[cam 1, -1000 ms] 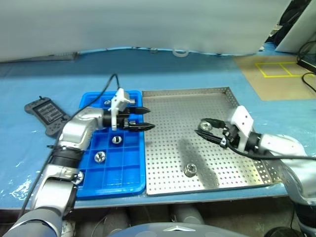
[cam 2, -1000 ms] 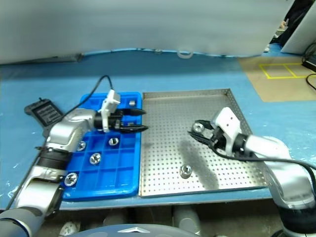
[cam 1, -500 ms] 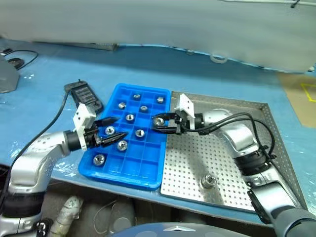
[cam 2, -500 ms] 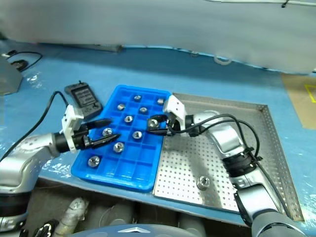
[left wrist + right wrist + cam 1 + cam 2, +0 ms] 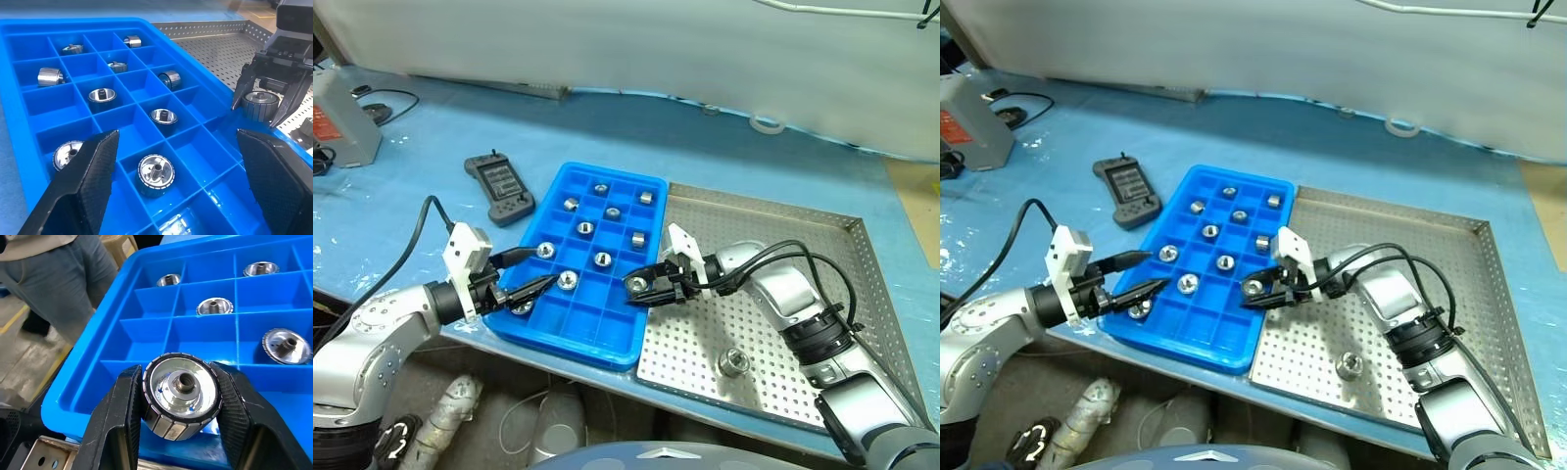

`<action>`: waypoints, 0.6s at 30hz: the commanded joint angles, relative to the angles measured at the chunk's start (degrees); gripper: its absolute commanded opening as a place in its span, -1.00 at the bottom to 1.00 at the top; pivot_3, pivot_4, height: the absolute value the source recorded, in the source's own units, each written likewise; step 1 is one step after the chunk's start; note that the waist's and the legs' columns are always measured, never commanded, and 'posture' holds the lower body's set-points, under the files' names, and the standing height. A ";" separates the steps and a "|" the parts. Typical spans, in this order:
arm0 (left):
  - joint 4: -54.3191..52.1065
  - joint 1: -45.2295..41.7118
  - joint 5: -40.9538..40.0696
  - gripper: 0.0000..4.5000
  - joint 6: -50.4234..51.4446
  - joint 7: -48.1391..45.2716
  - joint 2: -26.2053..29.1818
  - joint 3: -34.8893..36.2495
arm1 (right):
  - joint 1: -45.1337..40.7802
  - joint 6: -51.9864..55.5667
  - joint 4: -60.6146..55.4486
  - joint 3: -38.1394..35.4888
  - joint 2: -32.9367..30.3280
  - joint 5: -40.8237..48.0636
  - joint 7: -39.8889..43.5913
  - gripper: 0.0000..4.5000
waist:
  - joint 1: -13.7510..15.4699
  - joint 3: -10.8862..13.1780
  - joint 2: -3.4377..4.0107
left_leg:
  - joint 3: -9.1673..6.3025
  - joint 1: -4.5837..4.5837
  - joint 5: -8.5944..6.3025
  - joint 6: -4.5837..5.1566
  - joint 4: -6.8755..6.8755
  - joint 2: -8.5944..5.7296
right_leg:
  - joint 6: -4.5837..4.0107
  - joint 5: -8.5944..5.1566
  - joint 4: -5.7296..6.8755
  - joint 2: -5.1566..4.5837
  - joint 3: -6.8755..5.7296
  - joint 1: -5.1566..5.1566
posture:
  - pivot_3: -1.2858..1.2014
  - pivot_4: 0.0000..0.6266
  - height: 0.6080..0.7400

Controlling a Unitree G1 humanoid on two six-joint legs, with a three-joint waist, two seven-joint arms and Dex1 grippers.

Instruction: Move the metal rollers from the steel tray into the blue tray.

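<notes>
Black handheld controller [image 5: 499, 186] at 10 o'clock of blue tray [image 5: 651, 191]. Left gripper [image 5: 541, 271] at tray's 8 o'clock corner, fingers spread wide, empty, partly hiding roller beneath. Loose metal rollers [image 5: 603, 258] in compartments, most bore-up. Right gripper [image 5: 642, 285] over tray's 4 o'clock edge, fingers clamped on held roller [image 5: 182, 396]; its axis upright, bore facing wrist camera. Steel tray [image 5: 847, 250] at 3 o'clock, one lone roller [image 5: 735, 361] upright; near corner cut off.

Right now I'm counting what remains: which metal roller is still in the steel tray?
The lone metal roller on the steel tray's perforated floor near its front edge. The others sit in the blue tray, except one clamped in the right gripper.
</notes>
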 commanded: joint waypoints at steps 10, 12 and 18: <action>1.99 -3.74 -1.08 0.79 -0.60 -1.15 1.80 -2.56 | -1.81 -2.44 -0.07 -0.08 2.12 -2.43 -0.86 0.51 | -0.35 -0.08 -0.14 | 0.00 0.13 0.30 -0.51 -0.24 0.24 | 0.09 -0.05 0.10 0.36 0.07 -0.07 | 0.24 -0.52 1.00; 2.21 -4.07 -1.06 0.79 -0.80 -1.23 1.60 -3.25 | -1.80 -1.05 -0.17 -0.44 1.44 -2.69 -1.73 0.65 | -0.35 -0.07 -0.14 | 0.00 0.13 0.29 -0.51 -0.24 0.24 | 0.09 -0.05 0.10 0.37 0.07 -0.07 | 0.23 -0.52 1.00; 6.93 -9.33 -0.04 0.79 -2.55 -2.61 -0.01 -7.10 | -0.29 0.09 -4.26 -5.42 -1.20 -1.21 -4.69 0.65 | -0.35 -0.07 -0.13 | 0.03 0.20 0.32 -0.56 -0.24 0.22 | 0.09 -0.05 0.13 0.36 0.12 -0.01 | 0.15 -0.52 1.00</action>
